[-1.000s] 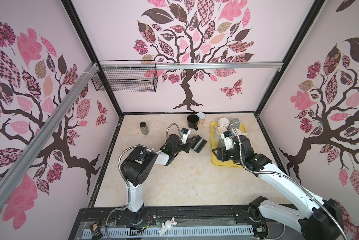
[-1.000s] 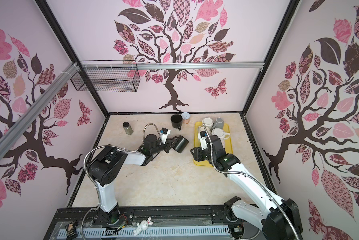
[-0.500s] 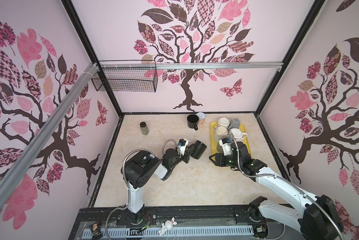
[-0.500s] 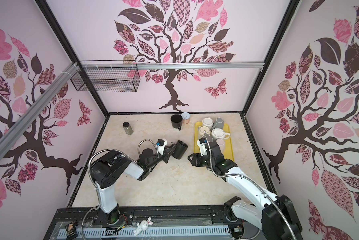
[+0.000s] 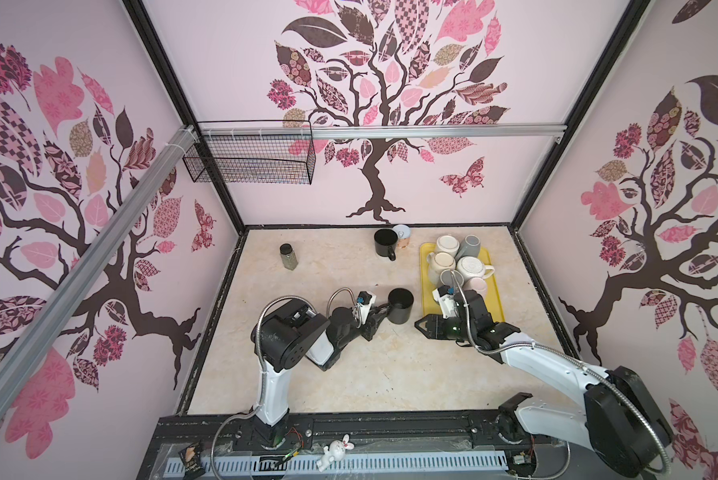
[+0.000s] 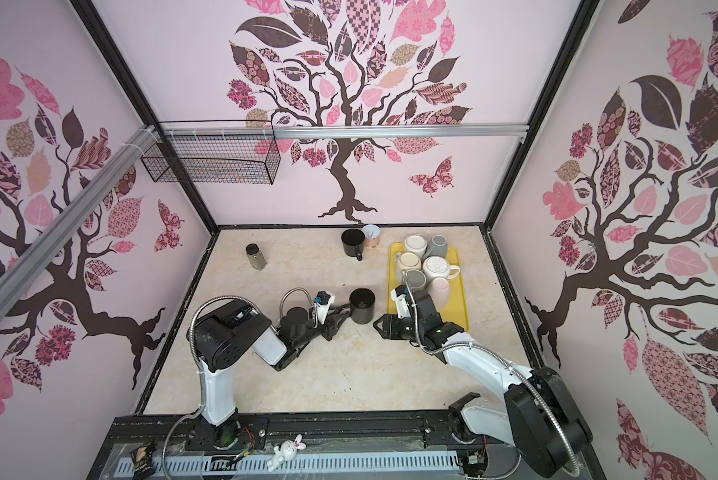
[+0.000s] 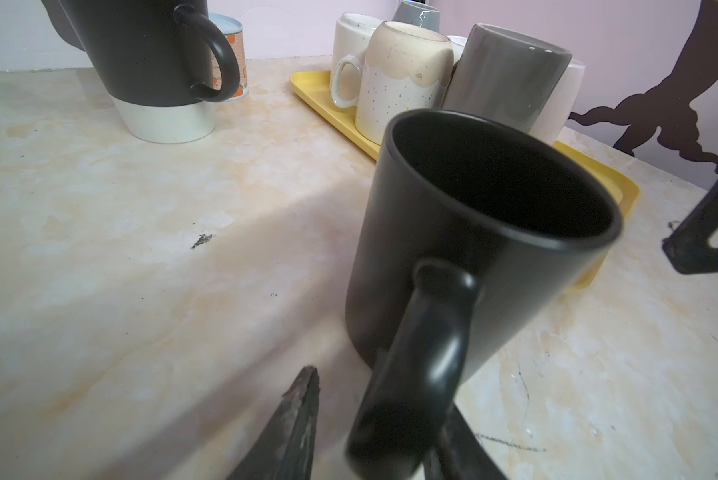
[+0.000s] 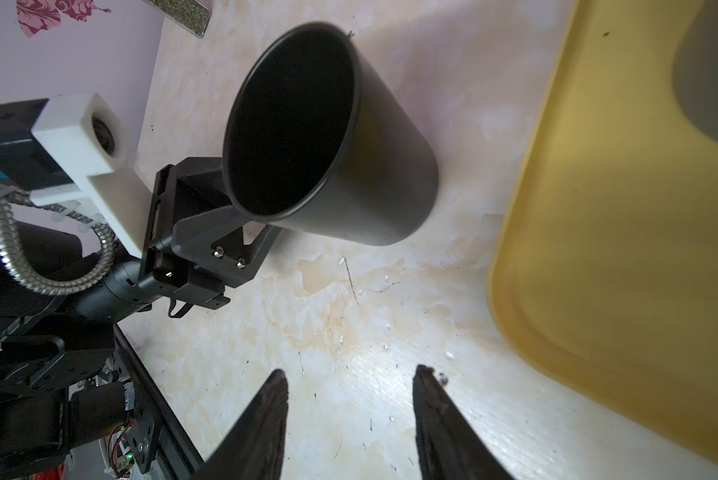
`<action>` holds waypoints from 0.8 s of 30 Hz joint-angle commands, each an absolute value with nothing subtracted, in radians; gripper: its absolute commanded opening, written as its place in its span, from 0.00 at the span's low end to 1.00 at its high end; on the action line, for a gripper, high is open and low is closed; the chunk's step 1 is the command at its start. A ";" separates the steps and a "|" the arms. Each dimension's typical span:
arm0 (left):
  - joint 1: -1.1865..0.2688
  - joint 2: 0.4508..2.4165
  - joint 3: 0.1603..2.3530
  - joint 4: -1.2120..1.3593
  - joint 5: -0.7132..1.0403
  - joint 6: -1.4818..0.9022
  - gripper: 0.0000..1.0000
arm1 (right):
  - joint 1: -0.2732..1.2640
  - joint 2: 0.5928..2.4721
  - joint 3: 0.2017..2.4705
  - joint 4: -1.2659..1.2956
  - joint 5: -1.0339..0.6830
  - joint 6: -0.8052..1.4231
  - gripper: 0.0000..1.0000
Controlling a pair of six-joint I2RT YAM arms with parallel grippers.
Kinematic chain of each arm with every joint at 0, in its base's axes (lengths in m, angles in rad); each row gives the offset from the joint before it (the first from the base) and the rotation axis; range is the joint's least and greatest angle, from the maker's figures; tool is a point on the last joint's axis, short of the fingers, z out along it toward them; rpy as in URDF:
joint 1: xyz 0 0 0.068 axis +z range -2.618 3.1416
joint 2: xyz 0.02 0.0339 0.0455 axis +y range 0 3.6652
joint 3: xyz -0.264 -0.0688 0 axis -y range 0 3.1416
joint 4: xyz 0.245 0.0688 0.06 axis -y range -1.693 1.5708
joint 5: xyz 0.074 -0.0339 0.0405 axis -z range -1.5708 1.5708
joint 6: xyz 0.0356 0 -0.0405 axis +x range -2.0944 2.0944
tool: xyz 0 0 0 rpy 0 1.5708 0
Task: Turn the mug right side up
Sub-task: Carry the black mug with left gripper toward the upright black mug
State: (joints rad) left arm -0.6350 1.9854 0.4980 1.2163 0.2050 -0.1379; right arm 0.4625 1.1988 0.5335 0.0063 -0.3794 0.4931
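The left gripper reaches in from left of centre in both top views, its jaws parted on either side of the handle of the black mug. In the left wrist view one finger stands clear of the handle with bare table showing between them. The other finger sits just beside the handle, and whether it touches cannot be told. The grip is released, not clenched.

The black mug stands on its base at the centre of both top views, just left of the yellow tray. Its long axis is upright and its open mouth faces up. The handle points to the lower left, at the left gripper. Its wall is plain matte black.

The right gripper lies right of centre, near the mug, with its fingers spread over bare table and grasping nothing.

On the tray, cream, grey and pink mugs stand bottoms up. At upper centre a second black mug stands beside a small can; the can's orange print is too small to read. A jar stands at upper left of the table.
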 commanded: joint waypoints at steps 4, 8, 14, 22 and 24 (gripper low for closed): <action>-0.637 1.938 0.494 1.137 0.216 -0.122 0.47 | 0.461 1.195 0.562 -0.006 -0.355 0.449 0.51; -0.628 1.864 0.547 0.930 0.299 -0.077 0.49 | 0.461 1.168 0.575 -0.041 -0.333 0.426 0.52; -0.626 1.813 0.710 0.503 0.388 0.010 0.50 | 0.461 1.117 0.591 -0.103 -0.303 0.397 0.53; -0.639 1.765 0.790 0.298 0.353 0.043 0.50 | 0.461 1.016 0.589 -0.180 -0.275 0.375 0.55; -0.640 1.745 0.798 0.263 0.339 0.051 0.49 | 0.461 0.989 0.584 -0.195 -0.267 0.373 0.55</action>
